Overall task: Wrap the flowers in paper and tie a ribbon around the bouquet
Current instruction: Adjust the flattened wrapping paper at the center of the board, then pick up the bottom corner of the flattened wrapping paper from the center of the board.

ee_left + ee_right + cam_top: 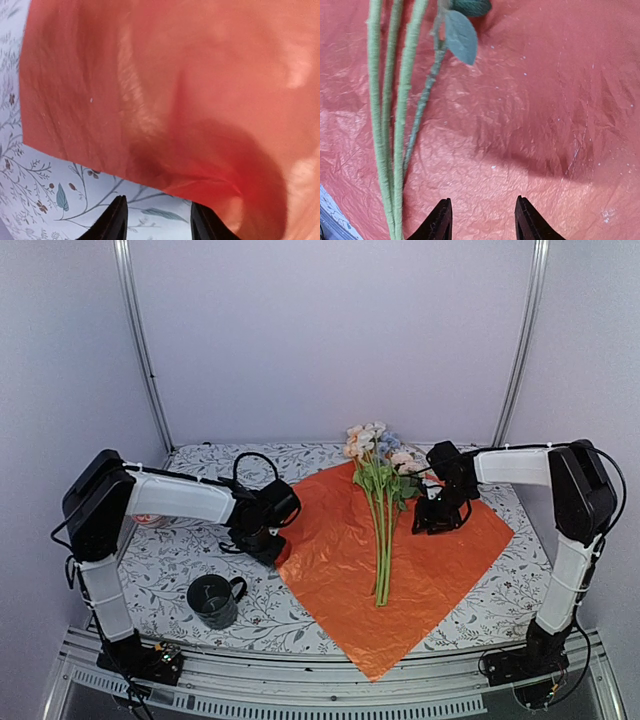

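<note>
Two claws, both spread and empty. Left claw (157,202) sits at the left corner of the paper (440,570), its edge just ahead. Flowers (380,520) lie mid-frame on the paper, stems running top to bottom, heads uppermost. Right claw (482,205) is just right of the stems, so nearer.

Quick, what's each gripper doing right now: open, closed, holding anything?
Left gripper: open, empty, near the edge of the paper.
Right gripper: open, empty, over the paper beside the flowers.
</note>
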`<state>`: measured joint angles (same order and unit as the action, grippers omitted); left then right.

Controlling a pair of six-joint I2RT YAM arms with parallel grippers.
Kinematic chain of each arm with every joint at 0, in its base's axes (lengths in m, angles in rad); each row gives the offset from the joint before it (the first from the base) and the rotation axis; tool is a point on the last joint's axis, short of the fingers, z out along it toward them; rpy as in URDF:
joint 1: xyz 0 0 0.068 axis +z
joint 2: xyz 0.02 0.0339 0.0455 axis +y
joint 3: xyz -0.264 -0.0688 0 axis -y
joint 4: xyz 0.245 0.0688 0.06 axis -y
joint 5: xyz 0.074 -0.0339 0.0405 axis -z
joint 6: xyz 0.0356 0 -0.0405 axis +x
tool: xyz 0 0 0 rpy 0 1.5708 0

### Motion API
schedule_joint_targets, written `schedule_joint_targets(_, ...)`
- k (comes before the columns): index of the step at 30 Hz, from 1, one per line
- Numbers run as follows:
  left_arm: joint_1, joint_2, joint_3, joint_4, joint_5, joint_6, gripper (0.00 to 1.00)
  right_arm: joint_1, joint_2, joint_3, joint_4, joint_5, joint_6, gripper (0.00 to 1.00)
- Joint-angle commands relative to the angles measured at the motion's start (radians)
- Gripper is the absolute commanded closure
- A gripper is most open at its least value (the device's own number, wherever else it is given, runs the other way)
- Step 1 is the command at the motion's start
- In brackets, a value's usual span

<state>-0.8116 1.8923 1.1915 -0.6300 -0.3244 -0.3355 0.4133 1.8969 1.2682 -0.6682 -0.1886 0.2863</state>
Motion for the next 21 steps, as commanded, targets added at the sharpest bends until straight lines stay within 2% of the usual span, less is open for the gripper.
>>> schedule_joint_targets(1, -0.108, -0.138, -0.009, 0.108, 0.003, 0.129, 0.53, 0.097, -0.128, 0.071, -0.131, 0.074, -0.061, 0.55)
schedule_joint_targets(7, -0.12, -0.259, -0.011, 0.09, -0.034, 0.087, 0.42, 0.429, -0.215, 0.043, -0.315, 0.21, -0.076, 0.5)
schedule_joint_targets(12, -0.117, -0.339, -0.018, 0.052, -0.131, 0.015, 0.32, 0.624, -0.271, -0.02, -0.341, 0.201, 0.062, 0.44)
schedule_joint_targets(14, -0.114, -0.349, -0.008, 0.024, -0.155, -0.014, 0.31, 0.704, -0.278, -0.033, -0.298, 0.204, 0.119, 0.37)
schedule_joint_targets(18, -0.105, -0.355, 0.009, -0.015, -0.162, -0.048, 0.31, 0.863, -0.218, -0.019, -0.208, 0.208, 0.178, 0.24)
schedule_joint_targets(21, -0.105, -0.366, 0.007, -0.02, -0.146, -0.055, 0.31, 0.927, -0.096, 0.048, -0.226, 0.242, 0.188, 0.21)
